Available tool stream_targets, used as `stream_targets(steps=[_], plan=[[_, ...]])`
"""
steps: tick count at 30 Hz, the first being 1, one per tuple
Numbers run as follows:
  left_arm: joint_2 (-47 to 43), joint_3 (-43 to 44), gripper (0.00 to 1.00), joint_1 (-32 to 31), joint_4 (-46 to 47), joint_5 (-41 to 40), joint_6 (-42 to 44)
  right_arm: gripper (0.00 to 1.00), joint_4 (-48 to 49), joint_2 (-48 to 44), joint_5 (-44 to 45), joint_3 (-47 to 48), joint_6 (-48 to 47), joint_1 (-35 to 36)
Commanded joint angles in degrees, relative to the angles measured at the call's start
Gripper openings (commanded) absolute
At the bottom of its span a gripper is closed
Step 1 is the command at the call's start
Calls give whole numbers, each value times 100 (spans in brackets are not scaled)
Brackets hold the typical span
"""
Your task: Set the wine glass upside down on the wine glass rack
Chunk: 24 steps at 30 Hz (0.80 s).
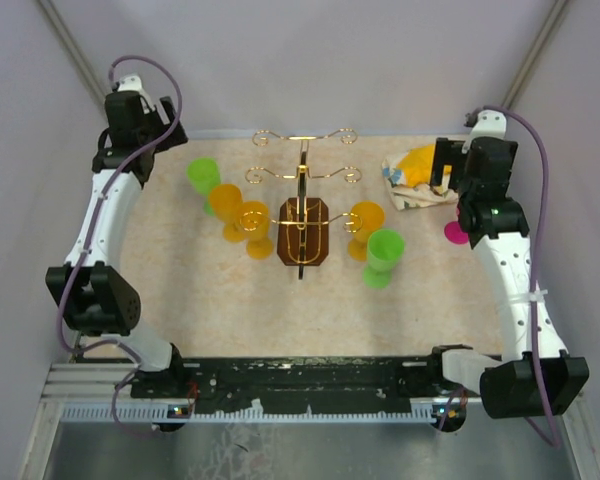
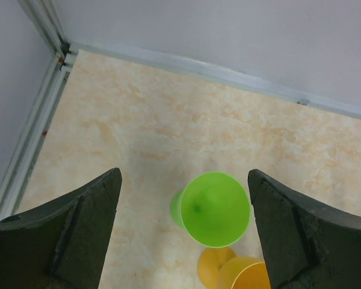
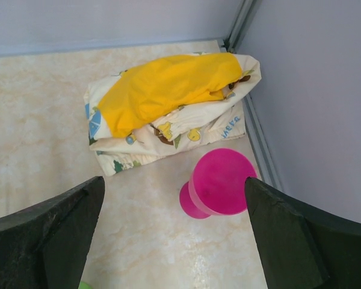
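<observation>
One green glass (image 2: 215,208), seemingly upright

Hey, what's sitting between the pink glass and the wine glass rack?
In the top view, an orange glass and a green glass stand between the pink glass and the wine glass rack.

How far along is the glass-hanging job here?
Both grippers are open and empty: left gripper above a green wine glass, right gripper above a pink wine glass. Orange glasses crowd the wine glass rack; hung or standing, unclear. Grasping, inverting and placing remain.
</observation>
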Motion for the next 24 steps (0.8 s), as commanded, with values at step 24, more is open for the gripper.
stream_targets(steps=[24], plan=[[743, -414, 76, 3, -1028, 490, -466, 99, 4, 19, -164, -19, -295, -19]])
